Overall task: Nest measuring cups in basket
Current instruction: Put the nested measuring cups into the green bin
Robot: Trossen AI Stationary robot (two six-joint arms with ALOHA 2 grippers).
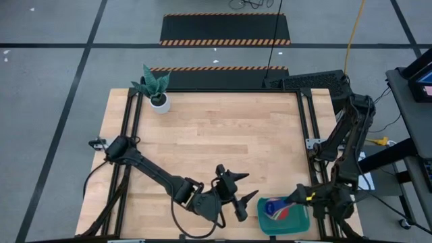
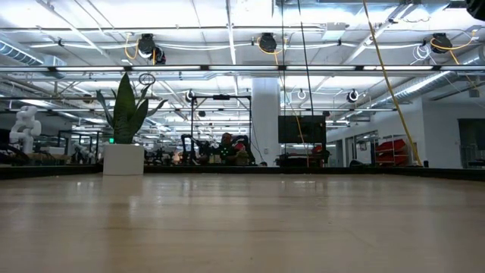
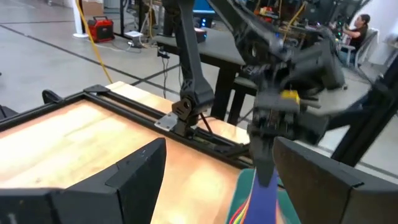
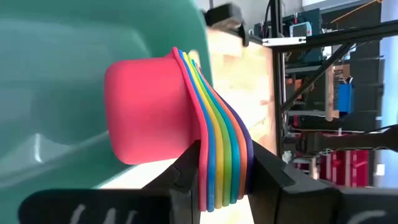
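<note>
Nested measuring cups (image 4: pixel 205 124) pinched by right hand (image 4: pixel 224 171), over basket (image 1: pixel 283 217)

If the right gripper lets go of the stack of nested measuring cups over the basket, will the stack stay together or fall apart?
Probably together: in the right wrist view the measuring cups sit tightly nested, their handles layered flush between the right gripper fingers. They look like thin plastic, so likely light and stiff. The stack may tip onto its side in the basket, since the handles overhang.

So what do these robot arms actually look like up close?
Both are dark, jointed arms. The left gripper ends in two black wedge-shaped fingers, and a black cable loops beside that arm. The right gripper has the same dark build, with a small yellow marking near its wrist.
</note>
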